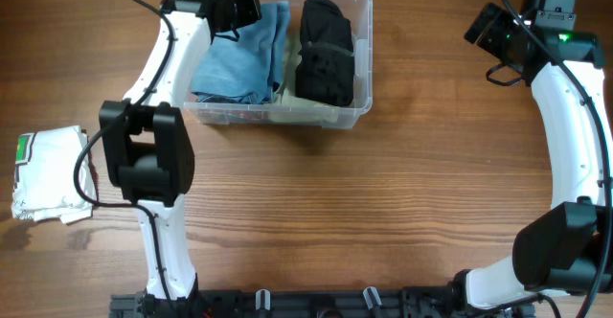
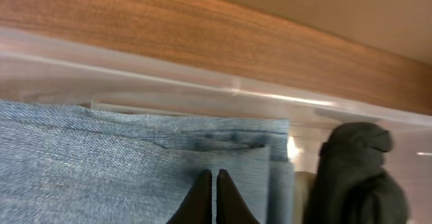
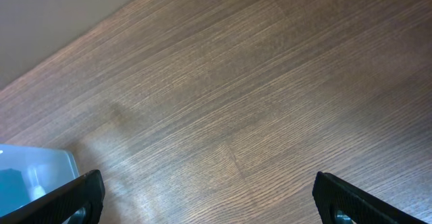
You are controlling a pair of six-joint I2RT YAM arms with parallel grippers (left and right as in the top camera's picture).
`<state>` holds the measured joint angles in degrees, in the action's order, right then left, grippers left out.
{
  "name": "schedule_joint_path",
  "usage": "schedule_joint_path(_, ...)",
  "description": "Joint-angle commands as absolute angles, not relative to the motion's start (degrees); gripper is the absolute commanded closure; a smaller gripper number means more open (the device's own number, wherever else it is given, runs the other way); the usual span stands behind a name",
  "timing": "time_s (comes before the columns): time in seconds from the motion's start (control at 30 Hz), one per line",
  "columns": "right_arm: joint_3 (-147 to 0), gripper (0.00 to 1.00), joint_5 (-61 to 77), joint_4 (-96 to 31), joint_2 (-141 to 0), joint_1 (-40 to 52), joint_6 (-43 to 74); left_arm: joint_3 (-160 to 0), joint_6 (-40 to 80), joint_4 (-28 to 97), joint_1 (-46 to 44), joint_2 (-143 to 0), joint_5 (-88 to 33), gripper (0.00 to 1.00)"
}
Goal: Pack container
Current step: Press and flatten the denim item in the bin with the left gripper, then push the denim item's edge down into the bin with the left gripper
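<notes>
Wood-grain surface (image 1: 383, 193) carries the clear container (image 1: 362, 88) at its far side, left of centre. Inside, folded denim (image 1: 239, 64) fills the left half and a black garment (image 1: 324, 55) lies along the right half, the two just beside each other; a strip of pale cloth (image 1: 306, 112) shows under them along the near wall. The left arm reaches over the container's far left corner. In its wrist view the left fingers (image 2: 202, 197) are closed tip to tip just above the denim (image 2: 101, 156), with the black garment (image 2: 354, 170) to their right and the container's far wall (image 2: 202, 82) beyond; whether any cloth is pinched between them cannot be told. The right fingers (image 3: 74, 197) are spread wide with nothing between them, hanging over bare wood well to the right of the container, whose corner (image 3: 40, 166) shows at the lower left of that view. A folded white cloth (image 1: 48, 174) with a green mark lies at the left edge of the surface, apart from the container.
</notes>
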<state>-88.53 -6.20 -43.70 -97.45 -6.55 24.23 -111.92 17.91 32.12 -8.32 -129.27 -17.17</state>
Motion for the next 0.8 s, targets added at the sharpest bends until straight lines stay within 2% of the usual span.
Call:
schedule_joint_path(0.0,-88.4,0.0,-5.9,-43.6,-98.1,-6.3,24.9,-112.4,17.2,32.8,-8.8,-131.5,-16.8,0.95)
schedule_joint_path(0.3,-88.4,0.0,-5.9,-43.5,-98.1,-6.3,24.9,-112.5,17.1,32.5,-8.8,-130.5,-16.9,0.94)
schedule_joint_path(0.53,-88.4,0.0,-5.9,-43.6,-98.1,-6.3,24.9,-112.5,16.9,33.6,-8.8,-121.4,-16.9,0.92)
schedule_joint_path(0.63,-88.4,0.0,-5.9,-43.6,-98.1,-6.3,24.9,-112.5,15.4,38.2,-8.7,-114.6,-16.9,0.88)
schedule_joint_path(0.77,-88.4,0.0,-5.9,-43.6,-98.1,-6.3,24.9,-112.5,11.9,50.1,-8.7,-107.1,-16.9,0.89)
